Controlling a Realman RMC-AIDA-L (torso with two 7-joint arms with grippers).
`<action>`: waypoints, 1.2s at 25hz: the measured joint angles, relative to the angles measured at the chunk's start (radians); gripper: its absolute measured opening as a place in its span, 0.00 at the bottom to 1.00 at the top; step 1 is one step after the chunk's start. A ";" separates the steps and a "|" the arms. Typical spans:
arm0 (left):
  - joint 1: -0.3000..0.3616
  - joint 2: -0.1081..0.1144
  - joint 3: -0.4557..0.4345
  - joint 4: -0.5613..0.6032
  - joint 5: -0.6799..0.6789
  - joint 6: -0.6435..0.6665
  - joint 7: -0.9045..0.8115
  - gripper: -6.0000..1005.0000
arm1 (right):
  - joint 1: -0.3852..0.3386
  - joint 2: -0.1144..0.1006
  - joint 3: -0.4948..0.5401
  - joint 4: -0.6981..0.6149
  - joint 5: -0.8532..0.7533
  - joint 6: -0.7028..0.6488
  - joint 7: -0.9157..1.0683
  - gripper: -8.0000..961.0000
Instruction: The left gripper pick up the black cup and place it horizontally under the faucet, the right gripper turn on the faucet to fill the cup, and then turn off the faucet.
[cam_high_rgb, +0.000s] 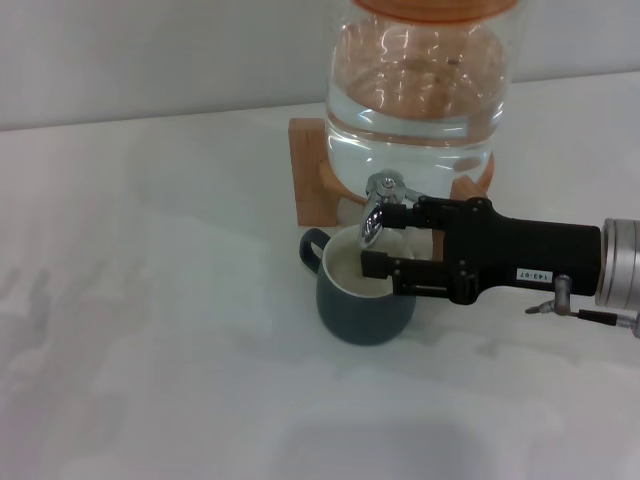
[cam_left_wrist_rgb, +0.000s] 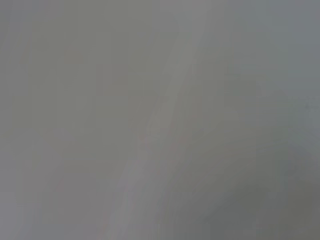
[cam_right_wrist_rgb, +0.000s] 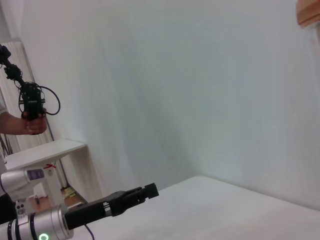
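The black cup stands upright on the white table, right under the faucet, with its handle toward the back left. The faucet sits at the base of a big clear glass jar of water. My right gripper reaches in from the right, open, with its two fingers on either side of the faucet's spout, above the cup's mouth. I see no water stream. My left gripper is outside the head view and shows only in the right wrist view, far off and low over the table. The left wrist view shows only blank grey.
The jar rests on a wooden stand at the back of the table. In the right wrist view a person's hand holds a black device at the far side, next to a small white table.
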 joint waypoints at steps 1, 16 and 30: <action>0.000 0.000 0.000 0.000 0.000 0.000 0.000 0.34 | 0.001 0.000 0.000 0.000 0.000 0.000 -0.001 0.76; -0.001 0.004 0.001 0.000 -0.020 0.019 0.000 0.34 | -0.024 0.000 0.136 0.031 0.023 0.190 -0.033 0.75; 0.020 0.021 0.001 -0.076 -0.236 0.107 -0.061 0.36 | 0.044 -0.005 0.785 0.563 0.127 0.356 -0.520 0.76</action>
